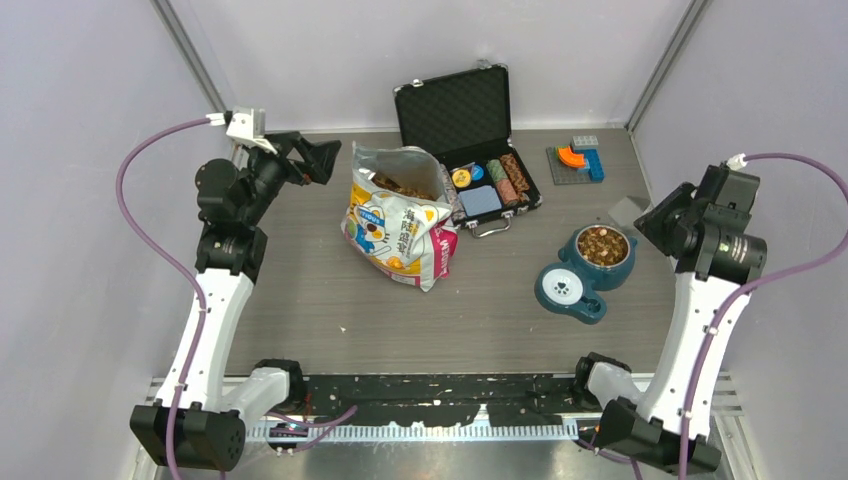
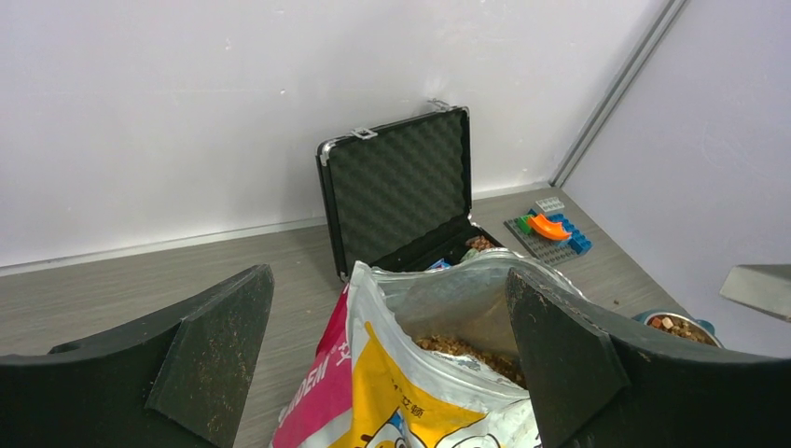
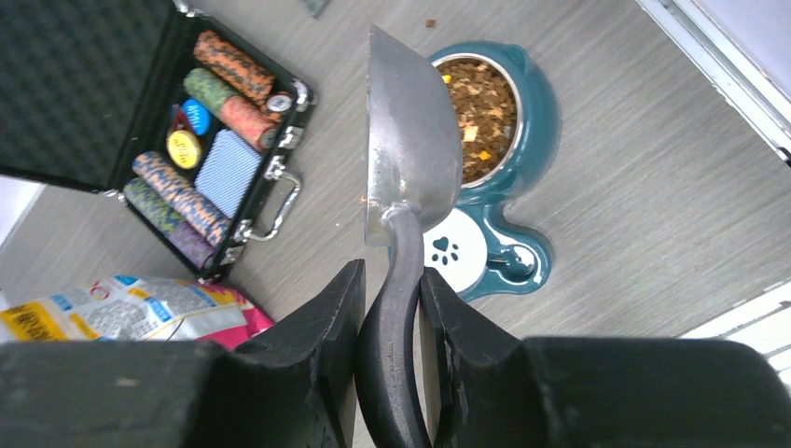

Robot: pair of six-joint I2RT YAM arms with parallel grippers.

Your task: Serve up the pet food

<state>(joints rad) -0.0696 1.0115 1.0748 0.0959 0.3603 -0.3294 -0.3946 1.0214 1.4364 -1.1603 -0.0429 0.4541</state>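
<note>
Pet food [image 1: 405, 187] sits in two places. The bulk is inside the opened printed bag [image 1: 395, 225] mid-worktop, and a smaller heap [image 3: 480, 103] already fills the steel bowl of the teal feeder [image 3: 536, 140] on the right.

Handling, my read: dry loose nuggets, light, hard, free-flowing. They can't be pinched as a mass and will roll and scatter if tipped fast, so take them w/ a tool, not w/ fingers. The metal scoop [image 3: 410, 121] is that tool. The right hand [image 3: 392, 280] is pinching its dark handle between both fingers, w/ the blade out over the worktop just beside the bowl rim. The scoop looks empty from this angle.

The bag itself looks soft and crinkly, the walls prob. slump if pushed, and the mouth gapes upward. The left hand [image 2: 387, 280] is spread wide w/ nothing in it, hovering near the bag's top edge and not touching. It could steady the rim.

Around, big to small:
- Worktop [image 1: 300, 300]: grey wood-look.
- Open black foam-lined case [image 1: 455, 110]: just behind the bag and near its mouth, so the likeliest snag for a scoop swinging bag-to-bowl.
- Toy block plate [image 1: 578, 160]: back right, apart from the bowl.
- Poker chips [image 3: 233, 89]: rowed in the case, out of the path.
- One stray crumb [image 3: 431, 22]: on the worktop beyond the bowl.
</note>
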